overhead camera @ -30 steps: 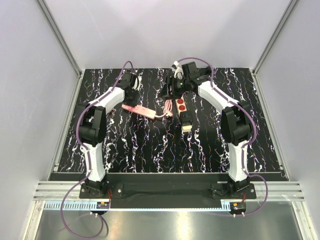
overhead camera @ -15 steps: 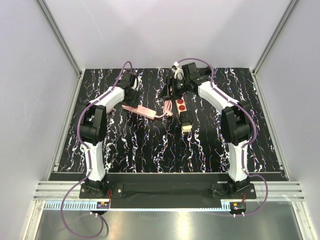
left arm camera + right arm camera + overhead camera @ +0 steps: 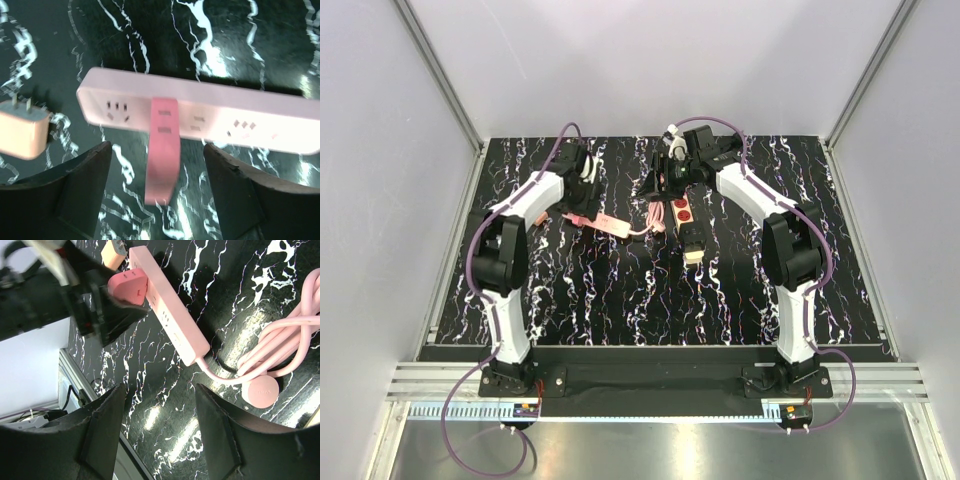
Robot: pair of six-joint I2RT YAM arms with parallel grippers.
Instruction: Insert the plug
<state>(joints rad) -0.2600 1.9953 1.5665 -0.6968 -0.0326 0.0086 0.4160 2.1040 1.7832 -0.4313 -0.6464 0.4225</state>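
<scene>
We see the dark pink flat plug (image 3: 163, 150) in the pale pink plastic power strip (image 3: 260, 117), frame centre, on the black marbled bench (image 3: 250, 30); left gripper (image 3: 156, 165) spread, clear both sides (plug looks seated, so no grip req'd); right gripper (image 3: 160, 390) open, empty.

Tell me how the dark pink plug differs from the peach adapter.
The dark pink plug sits on the pink power strip, prongs hidden; the peach adapter lies on the table beside the strip's end, two prongs bare. The plug is deeper pink, the adapter pale orange. Neither is gripped.
</scene>
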